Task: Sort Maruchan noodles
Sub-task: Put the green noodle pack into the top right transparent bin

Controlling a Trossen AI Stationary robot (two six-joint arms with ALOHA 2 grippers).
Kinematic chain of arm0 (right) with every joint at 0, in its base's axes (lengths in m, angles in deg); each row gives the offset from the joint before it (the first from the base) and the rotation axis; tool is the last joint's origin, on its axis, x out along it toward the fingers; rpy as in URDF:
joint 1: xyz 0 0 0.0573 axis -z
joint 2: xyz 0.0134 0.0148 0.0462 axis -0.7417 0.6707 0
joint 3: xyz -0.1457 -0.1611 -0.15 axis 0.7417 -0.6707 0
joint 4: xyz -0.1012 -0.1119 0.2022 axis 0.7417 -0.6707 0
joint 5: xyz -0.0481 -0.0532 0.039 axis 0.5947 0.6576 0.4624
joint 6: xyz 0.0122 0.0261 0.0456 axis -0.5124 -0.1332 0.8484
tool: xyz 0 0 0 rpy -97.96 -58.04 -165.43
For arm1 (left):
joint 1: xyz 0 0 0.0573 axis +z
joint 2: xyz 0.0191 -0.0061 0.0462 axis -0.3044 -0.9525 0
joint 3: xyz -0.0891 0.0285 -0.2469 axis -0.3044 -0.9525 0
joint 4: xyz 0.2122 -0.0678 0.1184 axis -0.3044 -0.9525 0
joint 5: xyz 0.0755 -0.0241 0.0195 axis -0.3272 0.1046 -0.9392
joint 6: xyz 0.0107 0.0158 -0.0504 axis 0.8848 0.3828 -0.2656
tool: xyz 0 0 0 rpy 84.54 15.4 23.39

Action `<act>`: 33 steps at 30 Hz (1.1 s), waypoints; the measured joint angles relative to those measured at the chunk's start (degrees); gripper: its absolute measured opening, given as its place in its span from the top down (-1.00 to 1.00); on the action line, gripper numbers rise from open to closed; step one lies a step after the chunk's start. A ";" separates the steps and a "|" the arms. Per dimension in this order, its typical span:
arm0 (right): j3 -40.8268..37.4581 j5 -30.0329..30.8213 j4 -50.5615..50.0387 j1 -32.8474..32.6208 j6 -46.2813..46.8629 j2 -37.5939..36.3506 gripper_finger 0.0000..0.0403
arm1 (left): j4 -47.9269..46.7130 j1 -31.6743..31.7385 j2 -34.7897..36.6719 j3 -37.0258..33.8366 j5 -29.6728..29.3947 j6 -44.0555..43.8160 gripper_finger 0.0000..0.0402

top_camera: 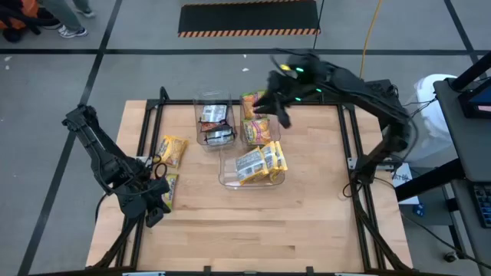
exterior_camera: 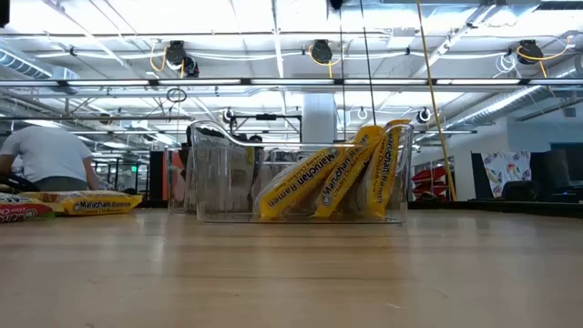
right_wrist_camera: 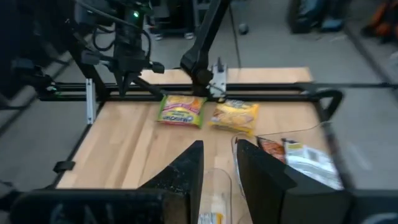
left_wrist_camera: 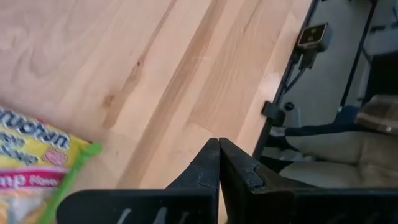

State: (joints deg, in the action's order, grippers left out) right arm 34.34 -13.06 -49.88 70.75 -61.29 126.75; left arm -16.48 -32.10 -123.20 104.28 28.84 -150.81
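From above, the open, empty right gripper (top_camera: 278,107) hovers over the far bins (top_camera: 230,123), which hold dark and orange-red packets (top_camera: 255,130); its fingers could clip a wall on descent. The shut, empty left gripper (top_camera: 153,208) rests near two loose packets (top_camera: 173,150). At table height, the near bin (exterior_camera: 301,178) holds upright yellow noodles (exterior_camera: 351,173).

Packets (top_camera: 261,162) in the front bin (top_camera: 226,181), two packets (top_camera: 173,150) left of it.
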 joint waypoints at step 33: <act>0.02 19.50 -6.38 -21.29 4.70 -21.72 0.54 | -1.13 -5.45 -14.83 0.00 10.17 -0.88 0.99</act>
State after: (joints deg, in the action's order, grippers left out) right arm 34.36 6.44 -56.26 49.46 -56.59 105.04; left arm -17.60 -37.54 -138.03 104.28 39.01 -151.70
